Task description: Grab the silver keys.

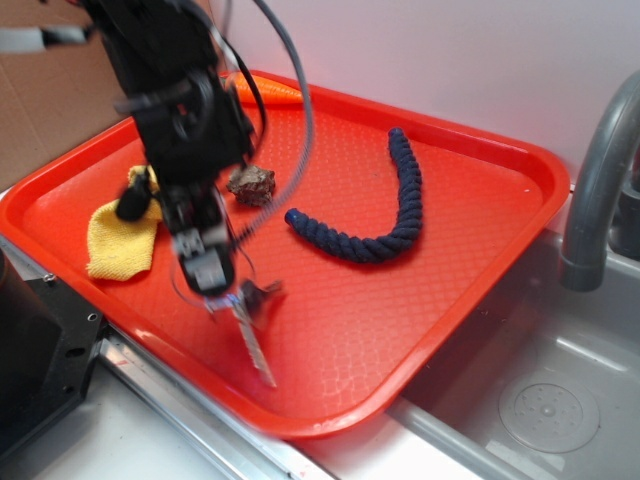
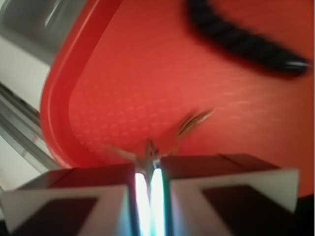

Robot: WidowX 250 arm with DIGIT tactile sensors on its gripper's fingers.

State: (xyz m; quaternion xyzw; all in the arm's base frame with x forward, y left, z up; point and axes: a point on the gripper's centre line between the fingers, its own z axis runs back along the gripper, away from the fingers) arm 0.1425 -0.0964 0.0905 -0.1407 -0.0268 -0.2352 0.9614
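Note:
The silver keys (image 1: 252,318) hang in a small bunch from my gripper (image 1: 218,290), just above the front part of the red tray (image 1: 470,250). The longest key points down toward the tray's near rim. In the wrist view the two fingers stand almost together, pinching the keys (image 2: 150,153), which splay out blurred past the fingertips. My gripper (image 2: 149,169) is shut on them.
A dark blue rope (image 1: 385,215) curves across the tray's middle right. A yellow cloth (image 1: 118,235) lies at the left and a brown rock (image 1: 252,185) behind my arm. A grey faucet (image 1: 600,170) and steel sink (image 1: 540,400) are on the right.

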